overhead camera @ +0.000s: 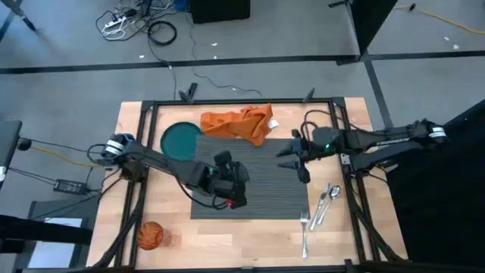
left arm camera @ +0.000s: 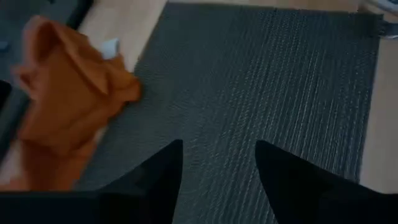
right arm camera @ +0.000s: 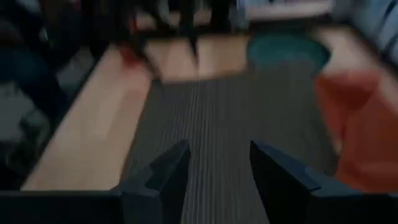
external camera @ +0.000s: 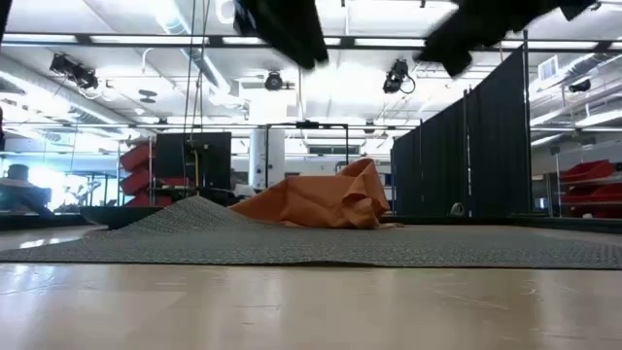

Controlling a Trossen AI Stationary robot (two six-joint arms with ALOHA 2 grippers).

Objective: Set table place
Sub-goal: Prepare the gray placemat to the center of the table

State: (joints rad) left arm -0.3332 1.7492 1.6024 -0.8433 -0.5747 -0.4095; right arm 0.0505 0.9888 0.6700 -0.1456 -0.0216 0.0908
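Left end effector (overhead camera: 236, 186): fingers apart, empty, over the dark grey ribbed placemat (overhead camera: 261, 189).
Right end effector (overhead camera: 295, 161): fingers apart, empty, over the placemat's other side.
Crumpled orange cloth napkin (overhead camera: 241, 123): overlapping the placemat's far edge.

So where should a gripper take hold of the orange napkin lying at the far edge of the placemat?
Probably at a raised fold near the middle of the napkin, coming straight down from above. It lies crumpled in a heap, partly on the placemat and beside the plate, so its ridges stand up, as the low view shows, while its flat edges offer little to pinch.
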